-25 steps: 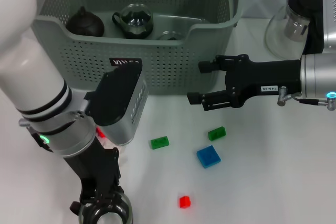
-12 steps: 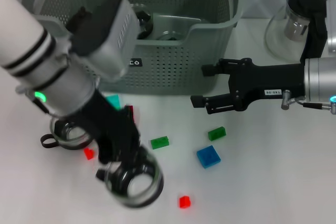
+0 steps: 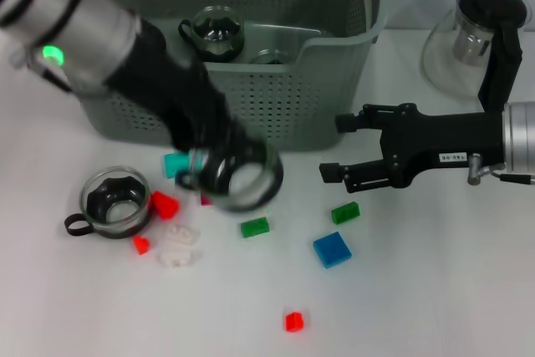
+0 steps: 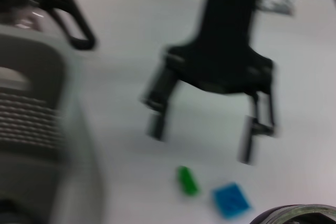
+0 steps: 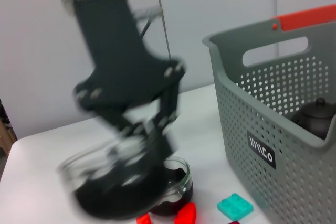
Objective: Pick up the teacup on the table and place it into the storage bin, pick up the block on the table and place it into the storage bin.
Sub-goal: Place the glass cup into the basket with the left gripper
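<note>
My left gripper (image 3: 224, 171) is shut on a clear glass teacup (image 3: 242, 175) and holds it in the air, just in front of the storage bin (image 3: 284, 98). In the right wrist view the held teacup (image 5: 118, 184) is blurred under the left gripper (image 5: 137, 129). A second teacup (image 3: 115, 201) with a dark insert stands on the table at the left. Several small blocks lie on the table, among them a green block (image 3: 255, 226), a blue block (image 3: 332, 249) and a red block (image 3: 292, 321). My right gripper (image 3: 334, 148) hovers open above the table, right of the bin's front.
The bin holds a dark teapot and glass pots (image 3: 216, 33). A glass pitcher (image 3: 468, 39) stands at the far right. Teal (image 3: 175, 163), red (image 3: 164, 205) and white (image 3: 175, 244) blocks lie near the second teacup. Another green block (image 3: 345, 212) lies below the right gripper.
My left arm has lifted the teacup from near the table's front edge and swung it up and right toward the bin. The right gripper has drifted slightly right.
</note>
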Tool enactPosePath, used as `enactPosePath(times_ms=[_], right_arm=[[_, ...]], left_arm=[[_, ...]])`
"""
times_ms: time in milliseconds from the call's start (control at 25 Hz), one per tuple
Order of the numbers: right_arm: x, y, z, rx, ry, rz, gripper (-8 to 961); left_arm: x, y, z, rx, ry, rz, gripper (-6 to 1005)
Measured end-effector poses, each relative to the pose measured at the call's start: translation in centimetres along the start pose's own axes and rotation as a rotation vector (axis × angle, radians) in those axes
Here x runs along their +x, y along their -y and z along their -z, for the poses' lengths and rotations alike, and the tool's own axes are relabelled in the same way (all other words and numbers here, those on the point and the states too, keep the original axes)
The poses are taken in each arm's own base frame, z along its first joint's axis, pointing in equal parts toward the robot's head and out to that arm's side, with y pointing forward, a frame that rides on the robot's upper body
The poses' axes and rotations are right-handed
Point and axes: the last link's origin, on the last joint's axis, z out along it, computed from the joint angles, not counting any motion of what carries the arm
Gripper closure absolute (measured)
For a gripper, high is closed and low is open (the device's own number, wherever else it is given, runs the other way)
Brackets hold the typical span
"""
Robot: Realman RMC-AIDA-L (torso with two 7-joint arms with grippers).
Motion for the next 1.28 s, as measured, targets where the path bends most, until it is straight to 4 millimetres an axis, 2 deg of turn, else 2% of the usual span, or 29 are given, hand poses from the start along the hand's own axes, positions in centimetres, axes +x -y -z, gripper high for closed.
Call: enactPosePath(times_ms=[40, 80, 200, 240, 280, 480, 760, 960, 1280], right_arm=[[0.1, 0.0, 0.1, 0.0, -0.003, -0.002, 9], [0.2, 0.0, 0.1, 0.0, -0.006, -0.005, 8], [0.6, 0.0, 0.3, -0.005, -0.018, -0.016, 8], [0.7, 0.0, 0.4, -0.007, -0.02, -0.02, 8], [0.8, -0.1, 0.4, -0.013, -0.021, -0.026, 8], [0.6, -0.2, 0.4, -0.029, -0.022, -0.046, 8], [0.2, -0.2, 0.1, -0.045, -0.03, -0.074, 8], [0.0, -0.3, -0.3, -0.054, -0.028, -0.078, 8], [-0.4, -0.5, -1.0, -0.063, -0.022, -0.074, 9]], left_arm=[[0.2, 0.4, 0.3, 0.023, -0.008, 0.013, 946], [0.8, 2.0, 1.6, 0.115, -0.041, 0.061, 946], [1.3, 3.9, 3.0, 0.215, -0.082, 0.106, 946], [1.8, 5.2, 3.8, 0.293, -0.111, 0.129, 946], [1.8, 5.2, 3.8, 0.293, -0.111, 0.129, 946], [2.5, 8.4, 4.4, 0.422, -0.151, 0.192, 946], [1.1, 12.1, 3.0, 0.581, -0.159, 0.27, 945], [0.1, 14.0, 1.4, 0.687, -0.151, 0.302, 945], [-1.5, 14.8, -1.3, 0.762, -0.078, 0.313, 945]])
